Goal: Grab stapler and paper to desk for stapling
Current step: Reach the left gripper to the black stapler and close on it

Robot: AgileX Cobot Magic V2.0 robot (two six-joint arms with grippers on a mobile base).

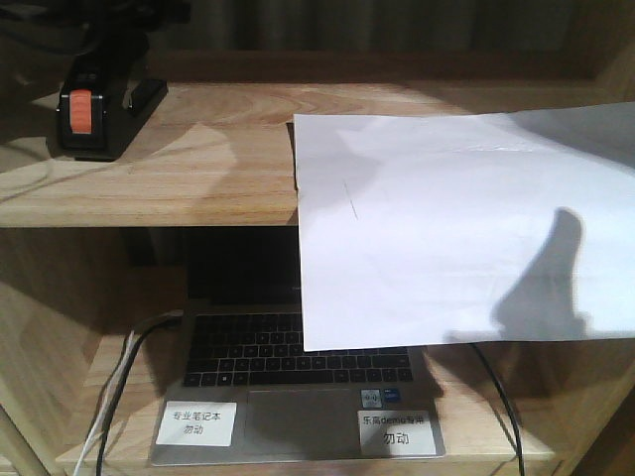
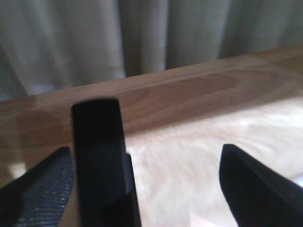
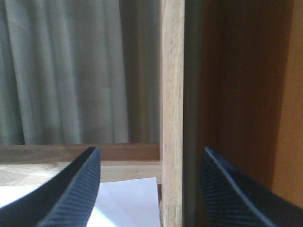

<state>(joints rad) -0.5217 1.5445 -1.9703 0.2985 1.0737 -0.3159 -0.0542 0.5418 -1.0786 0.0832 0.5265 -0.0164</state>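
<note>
Left end effector (image 2: 146, 149) spread wide, empty — stapler (image 2: 97, 142) in gap, beside one side.

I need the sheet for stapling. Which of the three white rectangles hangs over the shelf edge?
The large plain paper on the upper shelf; the two small printed labels sit on the laptop.

The stapler (image 1: 94, 109) is shown in black, with an orange-red patch at its rear end. The paper (image 1: 446, 228) is seen as plain white, marked by a short thin dark line. A light wood grain is displayed by the shelf unit (image 1: 179, 169). The laptop (image 1: 298, 407) is finished in silver-grey, with black keys, and white labels (image 1: 195, 423) printed in black are carried on it. Black fingers (image 3: 71, 198) with fine ribbing are borne by the right gripper (image 3: 150, 156). The curtain (image 3: 61, 71) is rendered in grey-green vertical folds.
</note>
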